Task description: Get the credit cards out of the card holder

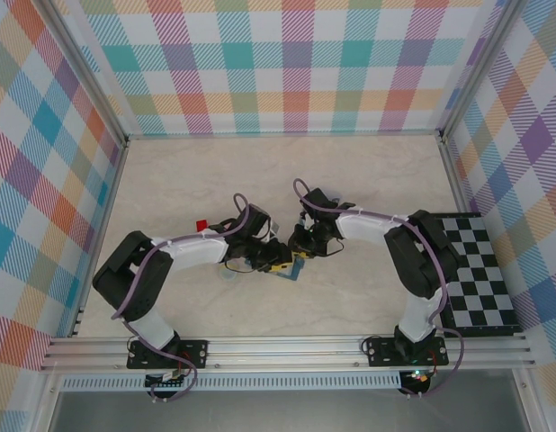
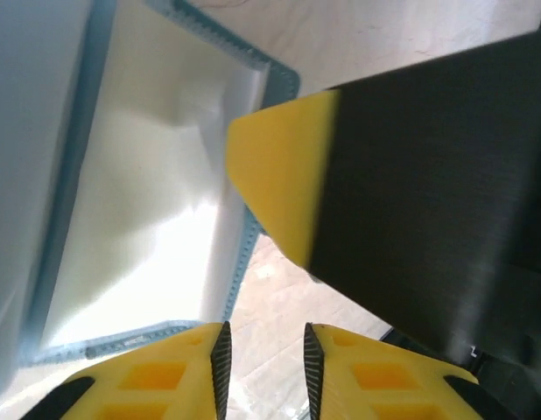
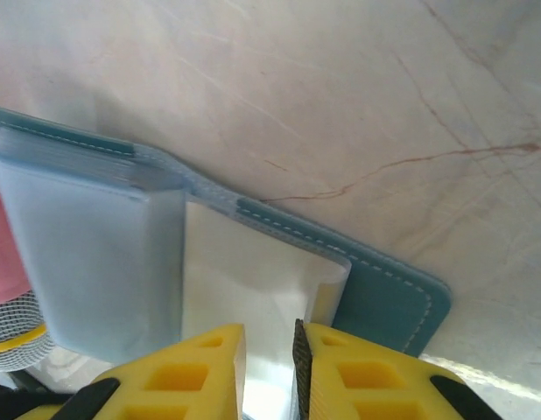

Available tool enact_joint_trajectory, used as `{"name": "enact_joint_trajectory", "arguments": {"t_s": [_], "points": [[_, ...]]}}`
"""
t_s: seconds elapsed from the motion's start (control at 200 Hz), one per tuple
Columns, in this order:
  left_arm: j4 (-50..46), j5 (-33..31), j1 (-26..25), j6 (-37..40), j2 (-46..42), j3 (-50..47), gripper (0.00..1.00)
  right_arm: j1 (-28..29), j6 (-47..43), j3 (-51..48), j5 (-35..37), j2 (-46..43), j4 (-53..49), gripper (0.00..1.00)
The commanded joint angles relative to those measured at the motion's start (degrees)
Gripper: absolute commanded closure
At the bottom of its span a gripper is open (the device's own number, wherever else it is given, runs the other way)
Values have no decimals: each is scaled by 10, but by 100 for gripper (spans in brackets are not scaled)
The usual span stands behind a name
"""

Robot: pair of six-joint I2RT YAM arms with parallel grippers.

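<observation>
The card holder [image 3: 389, 293] is lying open on the worktop [image 1: 368, 180] between the arms. The right gripper [image 3: 269, 350] is part open over its glossy pale inner sleeve [image 3: 253, 280], while the left gripper [image 2: 263, 359] is hovering beside it, jaws slightly apart on nothing. I'd be pinning that stitched teal cover flat and easing the left jaws into a pocket mouth, as thin credit cards slip.

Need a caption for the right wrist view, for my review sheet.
Right claw part open at a pale inner pocket of the open teal card holder, marbled table behind.
</observation>
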Motion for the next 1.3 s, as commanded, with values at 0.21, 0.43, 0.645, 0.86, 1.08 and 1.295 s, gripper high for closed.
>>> {"name": "enact_joint_trajectory", "arguments": {"t_s": [0.21, 0.43, 0.645, 0.86, 1.08, 1.295], "points": [[-181, -100, 78, 70, -58, 20, 60, 2, -20, 8, 8, 17, -20, 77], [-210, -139, 89, 95, -39, 47, 57, 2, -24, 9, 9, 20, -23, 77], [-189, -122, 90, 92, -10, 52, 57, 2, -24, 11, 7, 24, -21, 78], [-165, -92, 90, 90, 3, 53, 64, 2, -25, 12, 7, 25, -22, 78], [-141, -47, 90, 89, 6, 44, 69, 2, -25, 15, 5, 30, -22, 78], [-47, 40, 86, 70, 0, 21, 74, 3, -28, 17, 5, 28, -25, 78]]}}
